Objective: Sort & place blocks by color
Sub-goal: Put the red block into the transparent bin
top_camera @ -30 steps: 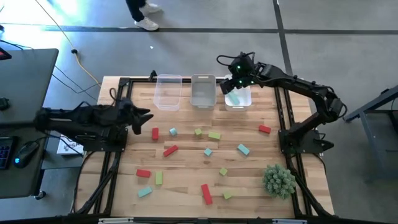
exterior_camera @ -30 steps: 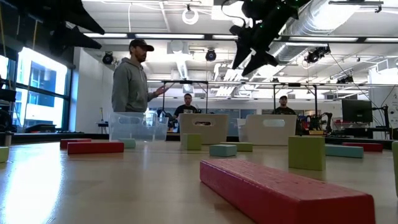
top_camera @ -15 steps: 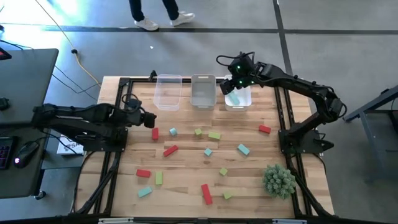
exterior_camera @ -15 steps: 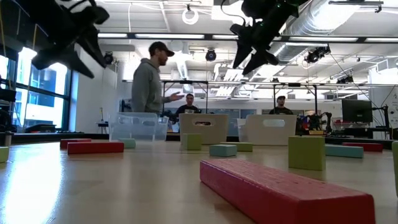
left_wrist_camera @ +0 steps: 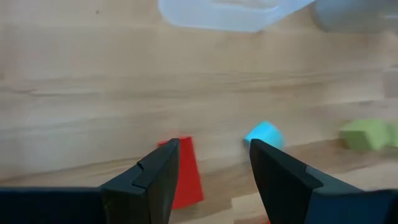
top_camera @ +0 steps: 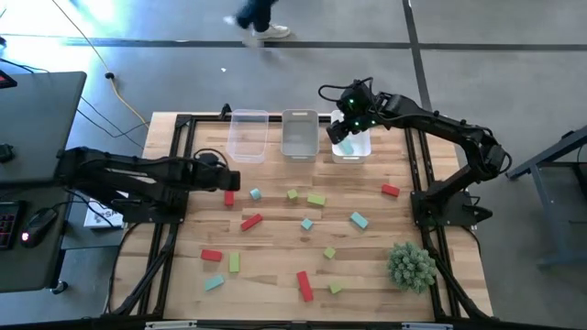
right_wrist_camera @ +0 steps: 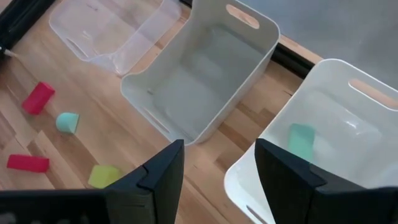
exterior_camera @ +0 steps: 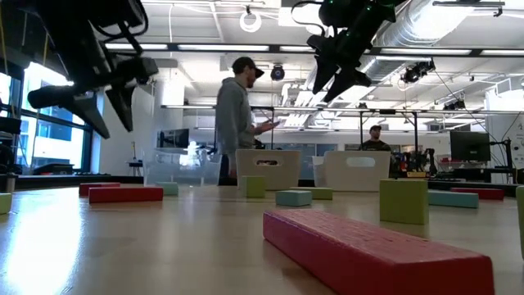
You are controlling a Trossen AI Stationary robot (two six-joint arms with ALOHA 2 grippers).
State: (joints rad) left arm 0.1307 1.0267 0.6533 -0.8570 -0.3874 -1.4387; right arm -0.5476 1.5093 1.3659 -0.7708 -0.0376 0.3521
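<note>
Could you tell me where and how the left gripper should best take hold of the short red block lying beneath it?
Come straight down from above. The left gripper hangs open over the short red block, which lies flat on the table. Close on its two long sides near the middle; the teal cube sits apart beside it, so there seems room for a finger.

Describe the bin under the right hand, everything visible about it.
The right-hand bin is a white, opaque plastic tub with rounded corners and a slot handle cut in its end wall. It stands upright at the table's far edge, last in a row of three, close beside the middle bin. One teal block lies flat on its floor; nothing else shows inside. The right hand hovers above it, open and empty, touching nothing.
</note>
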